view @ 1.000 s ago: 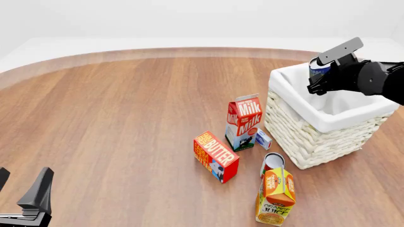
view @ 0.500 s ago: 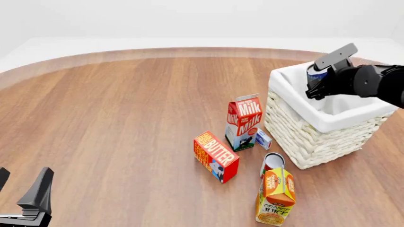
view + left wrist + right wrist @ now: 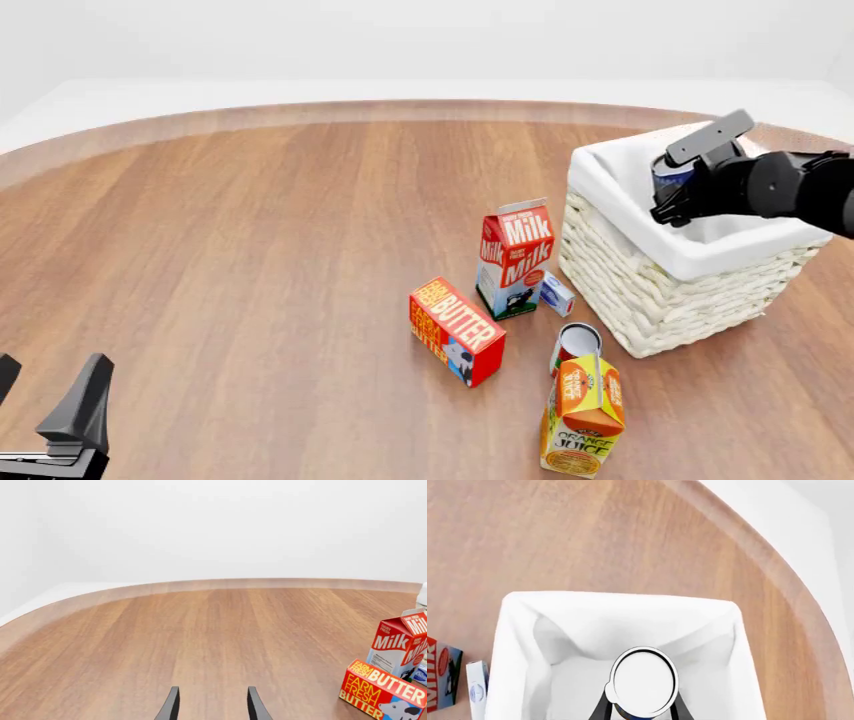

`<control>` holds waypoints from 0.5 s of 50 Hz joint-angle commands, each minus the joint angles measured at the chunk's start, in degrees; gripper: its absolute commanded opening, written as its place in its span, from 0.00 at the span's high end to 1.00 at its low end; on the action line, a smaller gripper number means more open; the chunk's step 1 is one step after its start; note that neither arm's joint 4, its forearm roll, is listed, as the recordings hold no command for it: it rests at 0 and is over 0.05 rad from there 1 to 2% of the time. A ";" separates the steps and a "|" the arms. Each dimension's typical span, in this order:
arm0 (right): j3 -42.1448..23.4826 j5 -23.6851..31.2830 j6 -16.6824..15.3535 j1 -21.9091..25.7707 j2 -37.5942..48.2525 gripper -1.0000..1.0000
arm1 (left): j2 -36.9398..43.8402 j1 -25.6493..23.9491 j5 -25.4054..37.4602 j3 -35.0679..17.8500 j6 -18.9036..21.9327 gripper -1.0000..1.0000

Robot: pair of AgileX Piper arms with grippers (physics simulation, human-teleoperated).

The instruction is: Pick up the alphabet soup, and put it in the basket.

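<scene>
The alphabet soup is a small can with a blue label and a pale top. My right gripper is shut on it and holds it upright, partly below the rim of the basket, near the basket's back side. In the right wrist view the white-lined basket lies straight beneath the can, and dark fingertips show on both sides of it. My left gripper rests open at the near left of the table, far from everything; its fingers hold nothing.
In front of the basket stand a milk carton, a small blue-white box, a butter box, a red-and-white can and an orange juice carton. The milk and butter also show in the left wrist view.
My right gripper has sunk a little with the can, from above the basket's rim down into its opening. The left arm has not moved.
</scene>
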 commanded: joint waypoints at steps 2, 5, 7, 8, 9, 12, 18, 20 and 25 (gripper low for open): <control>-0.76 -0.22 0.64 -0.83 1.06 1.00 | 0.00 0.00 0.00 0.00 0.00 0.00; -0.93 -0.19 0.60 -1.01 1.26 1.00 | 0.00 0.00 0.00 0.00 0.00 0.00; -1.02 -0.22 0.67 -1.14 1.47 1.00 | 0.00 0.00 0.00 0.00 0.00 0.00; -1.00 -0.26 0.61 -1.23 1.56 1.00 | 0.00 0.00 0.00 0.00 0.00 0.00; -1.06 -0.30 0.66 -1.27 1.66 1.00 | 0.00 0.00 0.00 0.00 0.00 0.00; -1.11 -0.22 0.63 -1.33 1.91 1.00 | 0.00 0.00 0.00 0.00 0.00 0.00; -1.22 0.15 0.80 -1.12 2.31 1.00 | 0.00 0.00 0.00 0.00 0.00 0.00; -1.25 0.22 0.78 -1.14 2.43 1.00 | 0.00 0.00 0.00 0.00 0.00 0.00; -1.42 0.42 0.70 -1.19 2.46 1.00 | 0.00 0.00 0.00 0.00 0.00 0.00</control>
